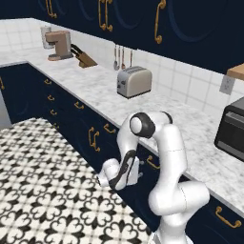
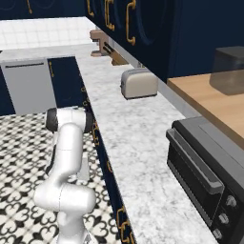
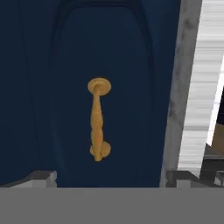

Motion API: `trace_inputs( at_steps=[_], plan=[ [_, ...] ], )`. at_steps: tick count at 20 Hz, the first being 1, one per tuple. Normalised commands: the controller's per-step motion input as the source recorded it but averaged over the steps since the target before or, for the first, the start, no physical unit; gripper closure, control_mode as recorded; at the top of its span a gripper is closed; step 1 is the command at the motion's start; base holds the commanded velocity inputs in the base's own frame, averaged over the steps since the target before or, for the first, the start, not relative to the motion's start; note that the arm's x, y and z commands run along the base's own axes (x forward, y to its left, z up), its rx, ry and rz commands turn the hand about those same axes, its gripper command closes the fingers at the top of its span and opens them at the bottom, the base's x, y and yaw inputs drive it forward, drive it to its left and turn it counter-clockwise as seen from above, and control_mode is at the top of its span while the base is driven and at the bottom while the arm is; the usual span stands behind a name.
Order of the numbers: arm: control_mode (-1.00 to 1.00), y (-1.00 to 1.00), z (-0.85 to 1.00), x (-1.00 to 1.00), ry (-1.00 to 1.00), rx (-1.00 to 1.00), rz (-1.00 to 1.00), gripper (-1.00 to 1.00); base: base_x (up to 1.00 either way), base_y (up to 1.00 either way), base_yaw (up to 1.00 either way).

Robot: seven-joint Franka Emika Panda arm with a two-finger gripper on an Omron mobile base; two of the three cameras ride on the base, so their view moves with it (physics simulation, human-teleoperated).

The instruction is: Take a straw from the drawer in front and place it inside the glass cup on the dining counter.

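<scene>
The navy-blue drawer (image 3: 122, 65) is shut, and its curved brass handle (image 3: 98, 120) stands lengthwise in the middle of the hand view. My gripper (image 3: 109, 177) faces the drawer front squarely, open, with one fingertip (image 3: 41, 177) on each side of the handle and some distance short of it. In the left base view the gripper (image 1: 137, 172) hangs low under the marble worktop, close to the drawer handle (image 1: 152, 163). Nothing is between the fingers. The straw is hidden, and the glass cup and the dining counter are at the upper right of the right base view.
A marble worktop (image 1: 95, 88) runs over the navy cabinets and carries a toaster (image 1: 134, 81), a black oven (image 1: 233, 128), a coffee machine (image 1: 58, 45) and a knife block (image 1: 85, 57). Patterned floor tiles (image 1: 38, 181) spread out to the left.
</scene>
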Motion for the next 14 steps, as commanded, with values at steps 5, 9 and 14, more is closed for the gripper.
trace_inputs(
  at_steps=[5,9,14],
  plan=[
    [-1.0,-0.18,-0.33,0.67,0.0,-0.05,-0.12,-1.0,0.0,0.0,0.0],
    [-1.0,-0.21,-0.34,0.66,0.0,0.0,-0.04,-1.0,0.0,0.0,0.0],
    [-1.0,-0.38,-0.33,0.3,0.0,0.0,0.01,-1.0,0.0,0.0,0.0]
  ],
)
